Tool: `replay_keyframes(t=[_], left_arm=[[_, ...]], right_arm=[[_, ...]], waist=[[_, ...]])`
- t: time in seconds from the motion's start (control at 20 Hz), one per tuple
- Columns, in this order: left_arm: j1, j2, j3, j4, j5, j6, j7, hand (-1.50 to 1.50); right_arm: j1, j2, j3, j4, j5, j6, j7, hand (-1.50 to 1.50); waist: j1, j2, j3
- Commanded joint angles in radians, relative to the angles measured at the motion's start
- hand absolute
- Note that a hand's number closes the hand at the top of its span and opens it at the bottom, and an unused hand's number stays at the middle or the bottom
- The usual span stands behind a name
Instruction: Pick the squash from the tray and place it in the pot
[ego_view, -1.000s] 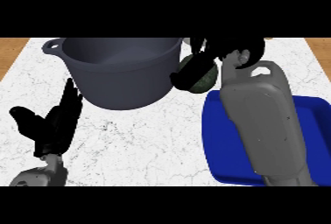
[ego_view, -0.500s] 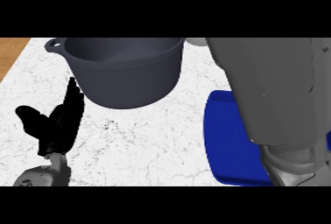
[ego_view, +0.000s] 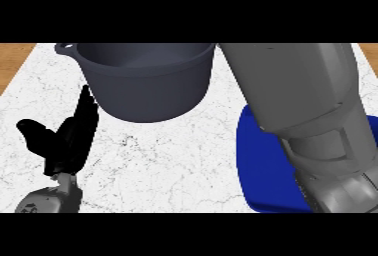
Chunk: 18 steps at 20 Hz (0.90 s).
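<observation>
A dark grey pot (ego_view: 148, 82) with a side handle stands at the back of the marble counter, its inside looking bare in the part that shows. The blue tray (ego_view: 262, 175) lies at the right, mostly covered by my right forearm (ego_view: 310, 110), which rises steeply up out of the picture's top. My right hand and the squash are out of sight. My left hand (ego_view: 63, 142) shows at the lower left with fingers straight and pointing up, resting beside the pot.
The white marble counter (ego_view: 177, 165) spreads between the left hand and the tray. A wooden edge (ego_view: 11, 60) shows at the far left and far right back corners.
The right arm rose and swung toward the pot; its hand with the squash, visible beside the pot's rim a second ago, has left the picture. The left hand stayed put.
</observation>
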Motion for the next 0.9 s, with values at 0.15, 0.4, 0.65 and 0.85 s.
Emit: replay_keyframes(t=[0.15, 0.4, 0.65, 0.85], left_arm=[[-0.059, -0.011, -0.021, -0.007, 0.010, -0.017, 0.028, 0.00], [-0.076, -0.020, -0.027, 0.019, -0.001, -0.019, -0.004, 0.00], [-0.040, -0.030, -0.047, -0.009, -0.010, -0.017, 0.010, 0.00], [-0.019, -0.044, -0.073, 0.014, -0.031, -0.021, -0.030, 0.00]], right_arm=[[-0.035, 0.002, -0.018, 0.275, 0.044, -0.146, -0.094, 1.50], [-0.016, 0.025, -0.014, 0.398, 0.036, -0.212, -0.178, 1.50], [-0.044, 0.026, -0.088, 0.493, -0.024, -0.214, -0.159, 1.50], [-0.020, 0.026, -0.120, 0.574, -0.107, -0.315, -0.119, -1.50]], waist=[[0.003, 0.008, -0.001], [0.011, 0.013, -0.001], [0.019, 0.012, -0.001], [0.045, 0.015, -0.002]])
